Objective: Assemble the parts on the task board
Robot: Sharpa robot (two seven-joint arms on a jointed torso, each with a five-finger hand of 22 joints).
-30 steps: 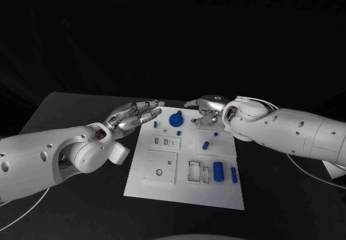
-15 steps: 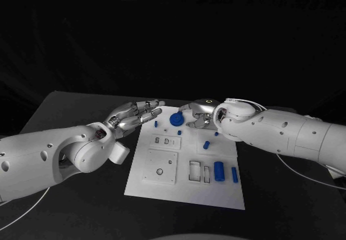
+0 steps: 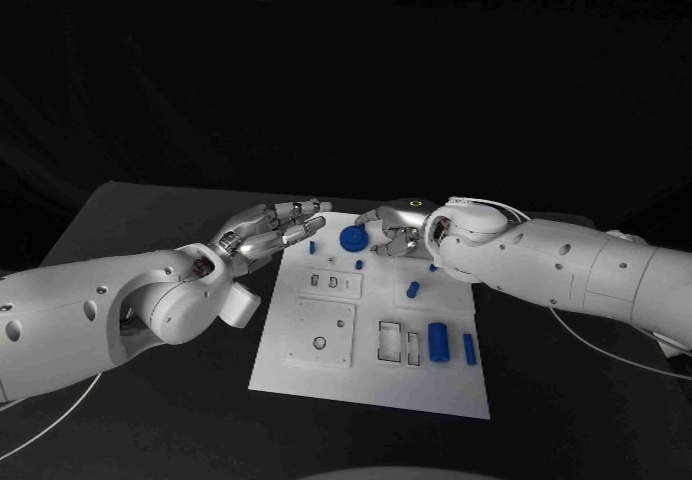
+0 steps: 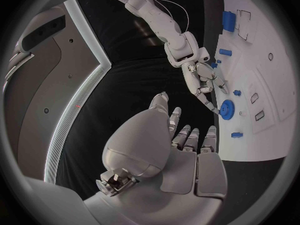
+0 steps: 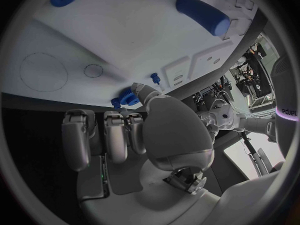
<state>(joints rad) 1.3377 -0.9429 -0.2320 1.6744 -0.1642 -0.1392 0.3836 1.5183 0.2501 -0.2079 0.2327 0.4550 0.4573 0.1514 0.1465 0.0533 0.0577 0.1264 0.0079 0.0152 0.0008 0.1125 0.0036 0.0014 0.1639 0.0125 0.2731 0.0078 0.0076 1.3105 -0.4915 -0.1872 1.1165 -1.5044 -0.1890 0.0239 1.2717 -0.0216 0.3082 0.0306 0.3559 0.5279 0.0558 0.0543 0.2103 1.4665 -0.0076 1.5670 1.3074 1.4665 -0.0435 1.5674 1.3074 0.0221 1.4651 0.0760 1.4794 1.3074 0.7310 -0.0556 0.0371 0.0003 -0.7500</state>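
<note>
A: Where is the blue gear (image 3: 352, 238)?
B: Near the board's (image 3: 325, 380) far edge, just beside the right robot hand (image 3: 397, 228), whose curled fingers hold nothing. The left robot hand (image 3: 270, 232) hovers open.
A: How to take it?
B: Probably light, stiff plastic; pinch the rim.

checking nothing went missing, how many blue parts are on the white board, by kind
blue gear: 1
blue cylinders: 3
small blue pegs: 3
total: 7
</note>
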